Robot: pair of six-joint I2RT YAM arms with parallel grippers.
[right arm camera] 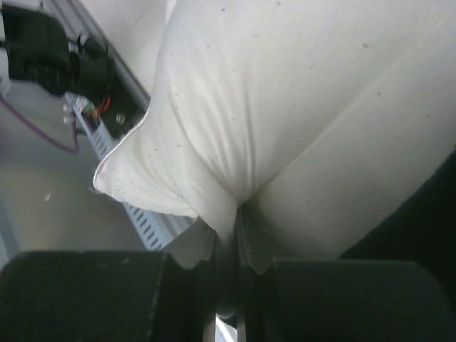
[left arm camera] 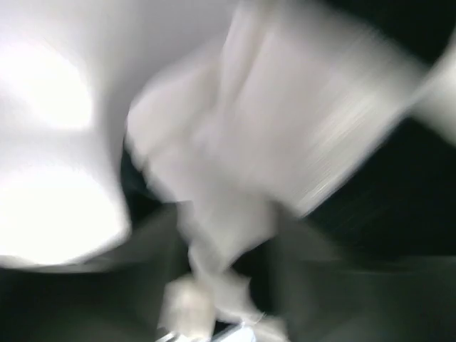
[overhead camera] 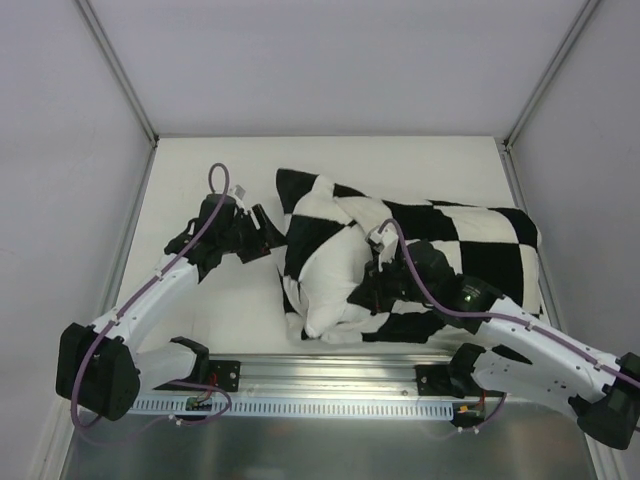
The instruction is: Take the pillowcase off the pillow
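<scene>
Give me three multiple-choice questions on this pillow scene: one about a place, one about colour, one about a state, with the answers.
1. The bare pillow pokes out of the pillowcase at: A its left end; B its right end; C nowhere.
2. The pillowcase is: A red stripes; B black and cream-white checks; C plain blue.
3. The right pincer is: A wide open; B shut on the pillow; C shut on a cable.
Answers: 1 A, plain white cushion shows at the left in the top view; 2 B, the big squares are clear from overhead; 3 B, the right wrist view shows white fabric pinched in its shut jaws.
</scene>
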